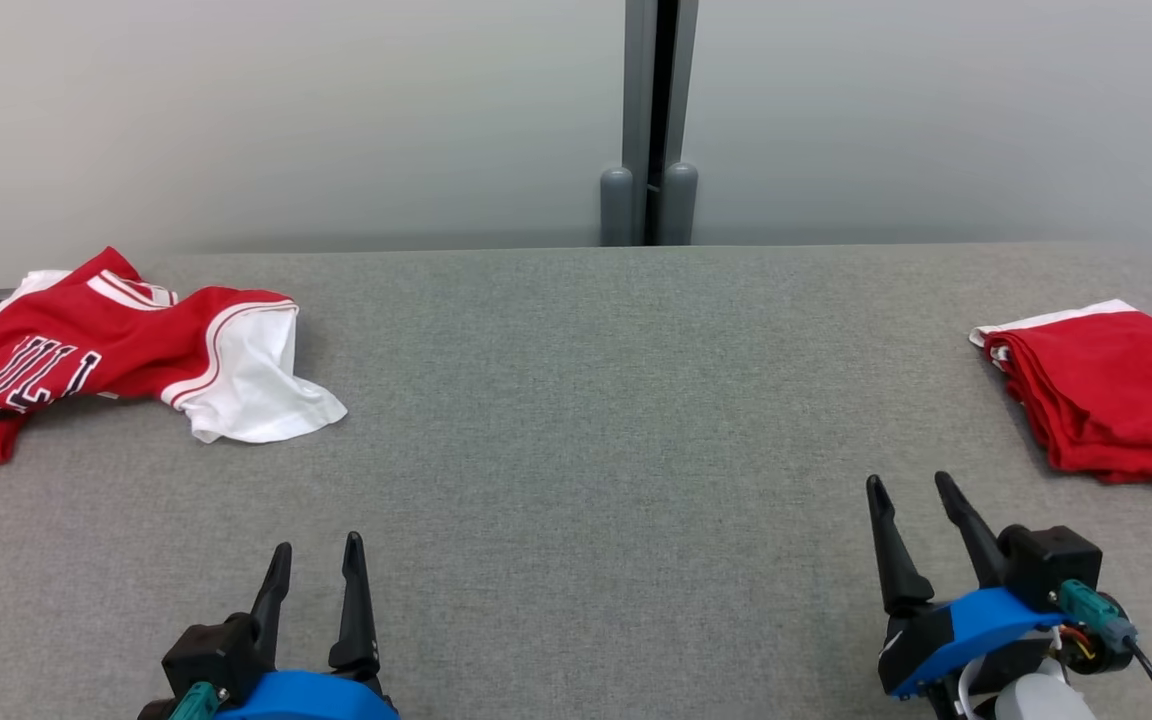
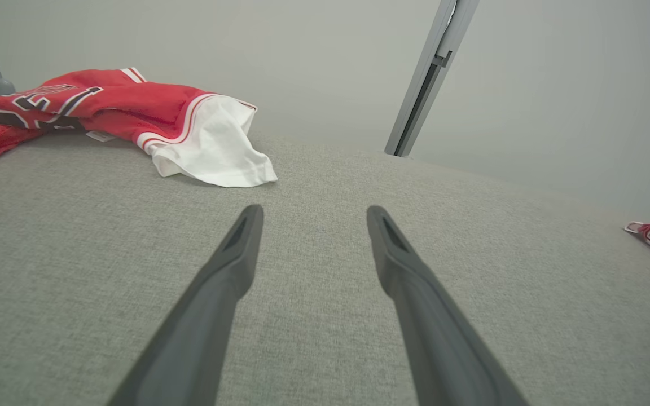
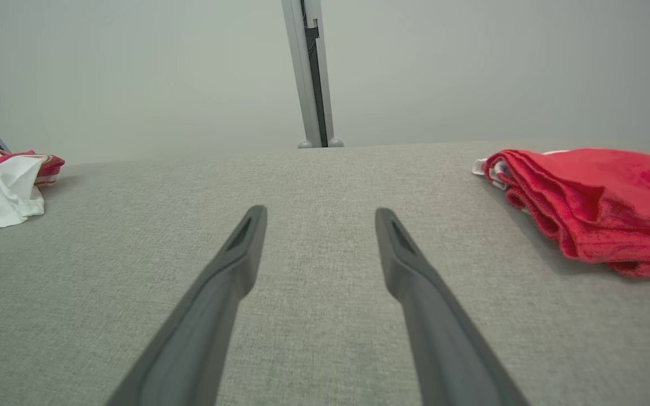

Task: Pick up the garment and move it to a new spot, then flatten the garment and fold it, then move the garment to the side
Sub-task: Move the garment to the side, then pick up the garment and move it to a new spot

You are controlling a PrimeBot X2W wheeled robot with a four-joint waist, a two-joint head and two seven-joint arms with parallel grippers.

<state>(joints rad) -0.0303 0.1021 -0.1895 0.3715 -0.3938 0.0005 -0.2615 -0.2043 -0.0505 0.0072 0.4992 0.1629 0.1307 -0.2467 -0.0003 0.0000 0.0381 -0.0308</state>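
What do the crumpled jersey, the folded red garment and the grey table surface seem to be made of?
Crumpled jersey: thin soft cloth, perhaps polyester knit; matte, drapes in loose folds. Folded red garment: similar soft cloth; layered edges sag. Grey table surface: woven or felt-like covering, matte, with fine speckled grain.

Crumpled garment [image 1: 86, 350] is lying far left on the counter [image 1: 576, 400]; left claw [image 1: 318, 543] and right claw [image 1: 908, 480] are hovering open.

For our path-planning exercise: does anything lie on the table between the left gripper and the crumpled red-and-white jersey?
Nothing visible does. Bare grey tabletop separates the open left gripper from the crumpled jersey. The folded red garment lies far to the right, near the right gripper, outside that path.
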